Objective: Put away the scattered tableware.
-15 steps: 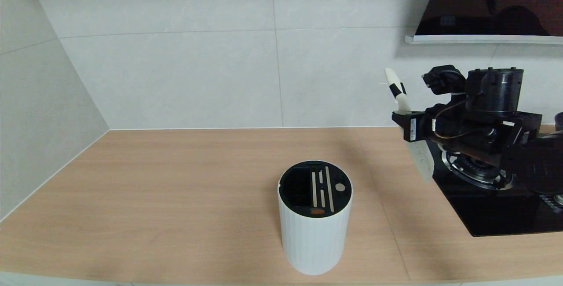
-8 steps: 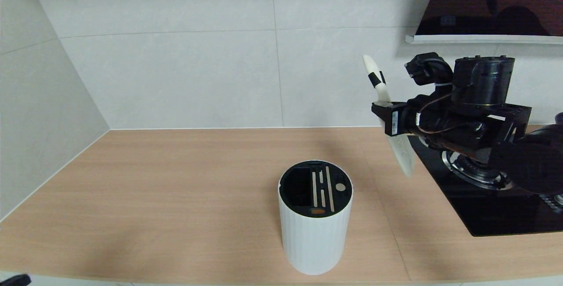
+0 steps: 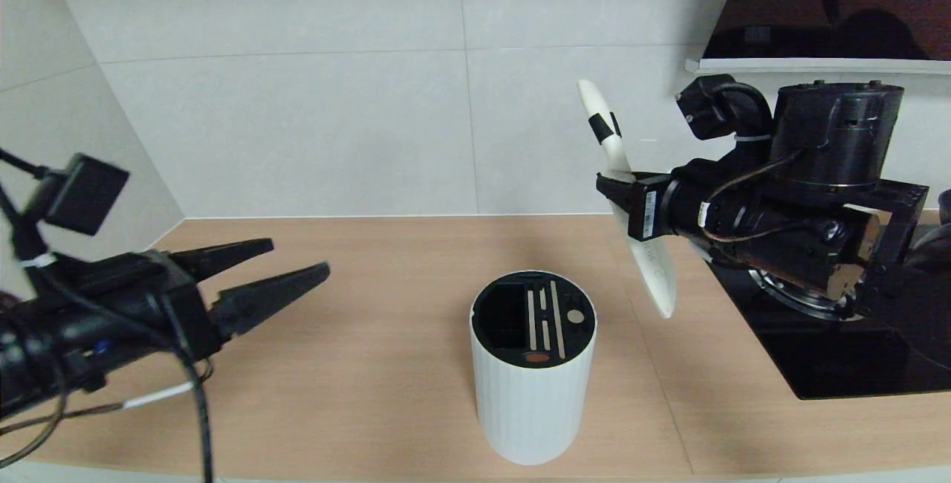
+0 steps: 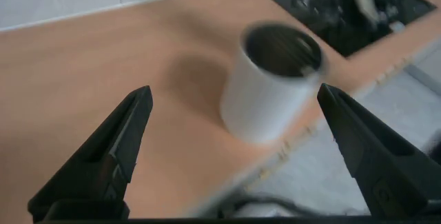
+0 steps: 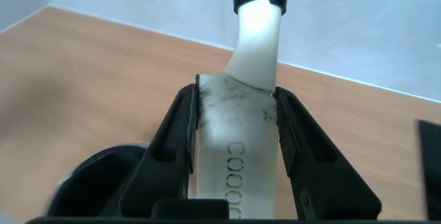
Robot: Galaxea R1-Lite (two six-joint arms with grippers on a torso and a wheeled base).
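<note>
My right gripper (image 3: 631,204) is clamped on a white knife (image 3: 650,264), its two black fingers pressed against the narrow edges where the blade meets the handle. The knife hangs in the air, tilted. The handle (pale, with a dark band around it) points up toward the tiled wall, and the blade points down at the wooden countertop (image 3: 371,260). Its tip is above the counter, touching nothing, near the right side of a white ribbed cylindrical holder (image 3: 531,394) and apart from it.

The holder stands upright near the counter's front edge. Its black top has a large opening on the left and several narrow slots beside it.

My left gripper (image 3: 297,258) hovers over the left part of the counter. Its two pointed black fingers are spread wide with nothing between them, and they point toward the holder.

A black cooktop (image 3: 817,364) is set into the counter at the right, below my right arm.
</note>
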